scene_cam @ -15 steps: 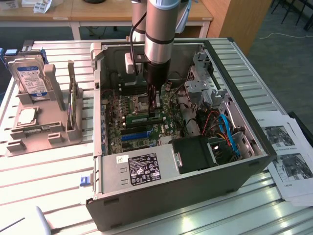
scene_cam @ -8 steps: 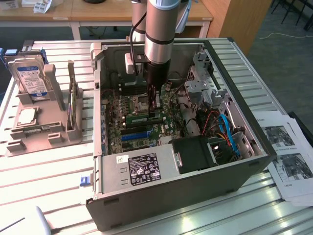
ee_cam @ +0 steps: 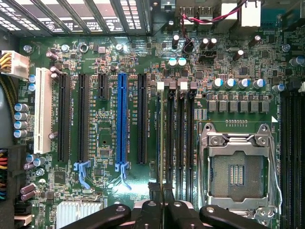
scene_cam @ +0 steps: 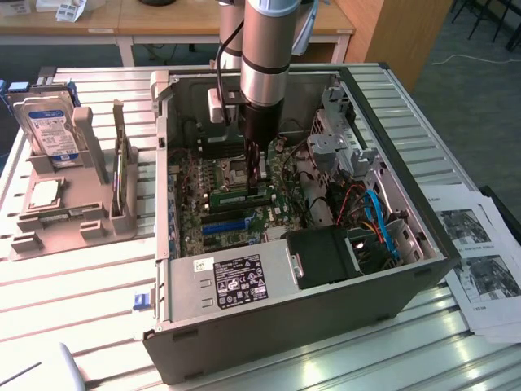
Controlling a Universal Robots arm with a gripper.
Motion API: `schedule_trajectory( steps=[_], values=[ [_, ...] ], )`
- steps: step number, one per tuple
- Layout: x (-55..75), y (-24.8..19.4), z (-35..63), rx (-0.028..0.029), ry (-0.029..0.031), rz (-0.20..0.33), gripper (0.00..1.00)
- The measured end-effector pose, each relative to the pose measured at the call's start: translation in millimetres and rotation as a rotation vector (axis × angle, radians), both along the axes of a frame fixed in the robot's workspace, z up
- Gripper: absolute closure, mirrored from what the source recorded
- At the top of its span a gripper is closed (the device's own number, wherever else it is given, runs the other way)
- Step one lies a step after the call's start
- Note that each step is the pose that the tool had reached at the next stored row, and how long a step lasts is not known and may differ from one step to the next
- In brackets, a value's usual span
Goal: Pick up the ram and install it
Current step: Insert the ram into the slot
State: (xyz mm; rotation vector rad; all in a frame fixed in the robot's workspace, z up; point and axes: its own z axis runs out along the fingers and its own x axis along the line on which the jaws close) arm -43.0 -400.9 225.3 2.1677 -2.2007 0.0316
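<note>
The ram (scene_cam: 242,195) is a thin green stick standing on edge in a memory slot on the motherboard (scene_cam: 195,183), inside the open computer case (scene_cam: 285,326). My gripper (scene_cam: 254,179) reaches straight down into the case and meets the stick's top edge near one end. In the wrist view the ram (ee_cam: 160,138) shows edge-on as a narrow line beside the black memory slots (ee_cam: 180,138). My gripper (ee_cam: 162,191) has its dark fingertips (ee_cam: 154,190) pressed close on either side of that line.
A blue expansion slot (ee_cam: 122,119) and the bare CPU socket (ee_cam: 237,171) flank the memory slots. Drive cage and cables (scene_cam: 370,220) crowd the case at the exterior view's right. A grey stand with a hard drive (scene_cam: 53,134) sits outside at the left; papers (scene_cam: 480,261) lie at the right.
</note>
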Motion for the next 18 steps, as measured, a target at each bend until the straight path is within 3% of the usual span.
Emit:
schedule_trajectory(
  steps=[1,2,18],
  values=[
    [0.0,0.0,0.0,-0.0001,0.0,0.0,0.87],
    [0.0,0.0,0.0,-0.0001,0.0,0.0,0.81],
    [0.0,0.0,0.0,-0.0001,0.0001,0.0,0.81]
  ],
)
